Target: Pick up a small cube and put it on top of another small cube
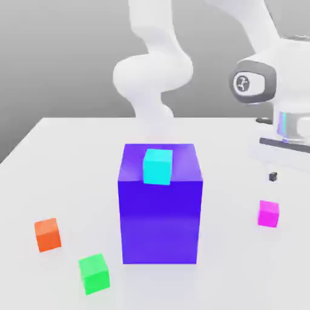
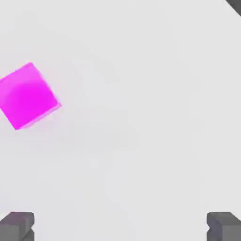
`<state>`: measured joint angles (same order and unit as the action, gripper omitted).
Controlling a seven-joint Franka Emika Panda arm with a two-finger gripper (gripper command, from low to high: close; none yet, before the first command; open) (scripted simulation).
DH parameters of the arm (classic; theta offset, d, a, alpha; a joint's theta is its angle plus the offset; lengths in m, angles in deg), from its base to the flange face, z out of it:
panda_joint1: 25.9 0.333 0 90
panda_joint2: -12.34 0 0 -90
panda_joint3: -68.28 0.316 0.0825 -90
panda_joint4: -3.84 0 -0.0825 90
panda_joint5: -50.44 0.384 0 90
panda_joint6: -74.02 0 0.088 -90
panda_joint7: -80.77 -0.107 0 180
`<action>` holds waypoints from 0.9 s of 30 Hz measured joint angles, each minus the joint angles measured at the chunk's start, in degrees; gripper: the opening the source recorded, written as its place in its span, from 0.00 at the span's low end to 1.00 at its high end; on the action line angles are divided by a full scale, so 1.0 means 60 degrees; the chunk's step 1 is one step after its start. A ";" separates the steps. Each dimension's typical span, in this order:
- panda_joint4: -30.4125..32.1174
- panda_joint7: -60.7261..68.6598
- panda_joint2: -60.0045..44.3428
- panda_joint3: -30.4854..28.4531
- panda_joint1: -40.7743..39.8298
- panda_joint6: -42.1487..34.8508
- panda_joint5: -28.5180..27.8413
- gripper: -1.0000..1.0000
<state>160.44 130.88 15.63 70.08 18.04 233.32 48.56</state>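
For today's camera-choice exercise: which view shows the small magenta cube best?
The hand view: the small magenta cube appears large, its top face clear. The exterior view shows it small on the white table, near that view's right edge.

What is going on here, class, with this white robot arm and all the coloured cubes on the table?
The arm's open gripper hangs empty above the white table, near the small magenta cube, which it has not yet touched. A cyan cube sits on top of a large blue block in the middle. An orange cube and a green cube lie apart on the exterior view's left. Nothing has been picked up.
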 joint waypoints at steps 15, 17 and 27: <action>0.0183 0.2220 -0.3410 -0.0070 0.1022 0.2592 -0.0316 0.00; 0.0183 0.2225 -0.3409 -0.0070 0.1023 0.2577 -0.0312 0.00; 0.0484 0.2599 -0.1310 0.0242 0.0938 0.0877 0.0079 0.00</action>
<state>163.34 146.48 7.77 71.54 23.67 238.58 49.03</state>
